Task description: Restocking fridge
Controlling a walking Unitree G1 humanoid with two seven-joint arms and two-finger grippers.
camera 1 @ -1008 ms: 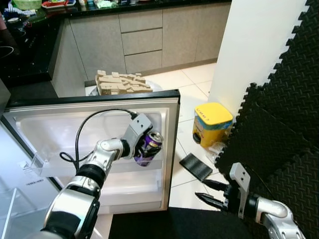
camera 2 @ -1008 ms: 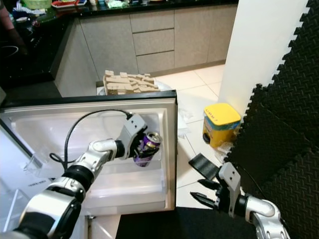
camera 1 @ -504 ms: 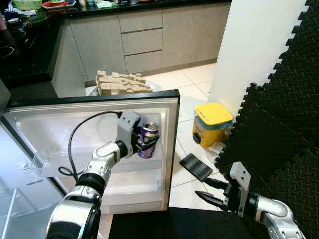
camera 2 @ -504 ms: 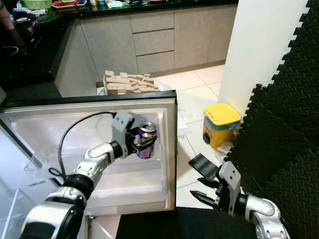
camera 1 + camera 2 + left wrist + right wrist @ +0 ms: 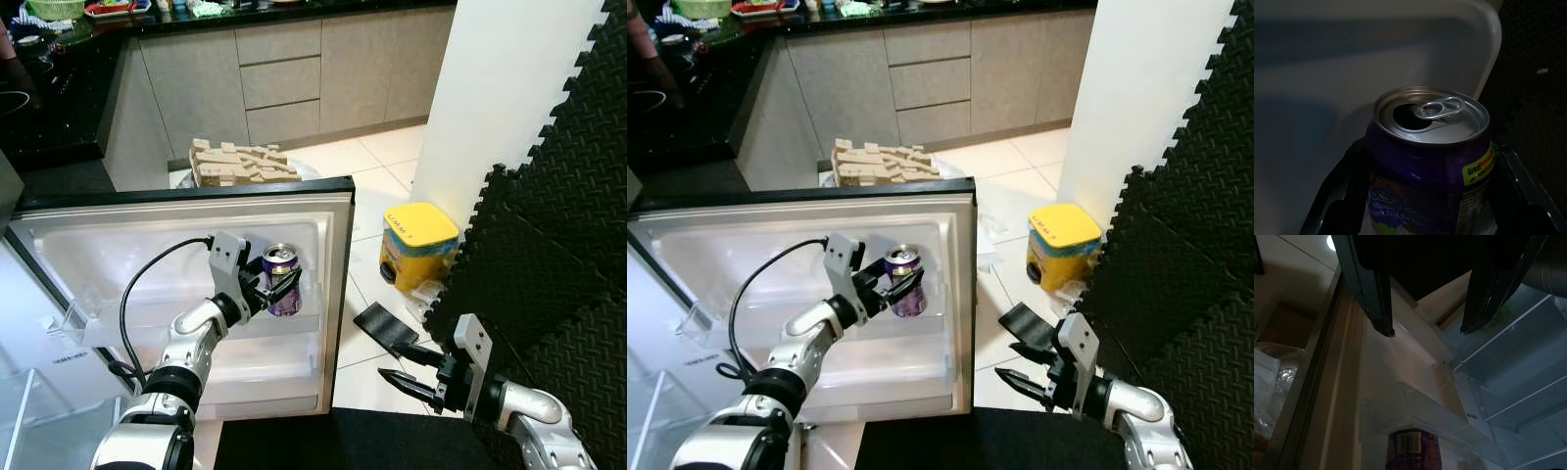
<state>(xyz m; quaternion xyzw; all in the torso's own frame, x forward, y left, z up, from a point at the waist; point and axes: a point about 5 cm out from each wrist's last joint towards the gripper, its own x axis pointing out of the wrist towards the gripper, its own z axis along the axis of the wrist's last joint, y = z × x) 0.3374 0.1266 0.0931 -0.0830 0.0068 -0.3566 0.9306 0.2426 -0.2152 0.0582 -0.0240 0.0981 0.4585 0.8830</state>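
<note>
A purple drink can (image 5: 281,281) is held upright just above the upper shelf (image 5: 299,326) of the open fridge door (image 5: 340,284). My left gripper (image 5: 283,286) is shut on the purple can, one black finger on each side of it. In the left wrist view the purple can (image 5: 1430,161) shows its silver top with the pull tab, against the white door liner. My right gripper (image 5: 393,365) hangs low on the right above the tiled floor, open with nothing in it. Its wrist view shows the purple can (image 5: 1411,450) above the door shelf.
A yellow tub (image 5: 416,242) and a flat black object (image 5: 384,328) lie on the floor right of the door. Black foam mats (image 5: 549,245) rise on the right. A cardboard stack (image 5: 243,163) sits behind the door, before grey cabinets (image 5: 279,78). Glass fridge shelves (image 5: 39,411) are at lower left.
My left gripper turned the can from tilted to upright and shifted it left and up. The right arm barely moved.
</note>
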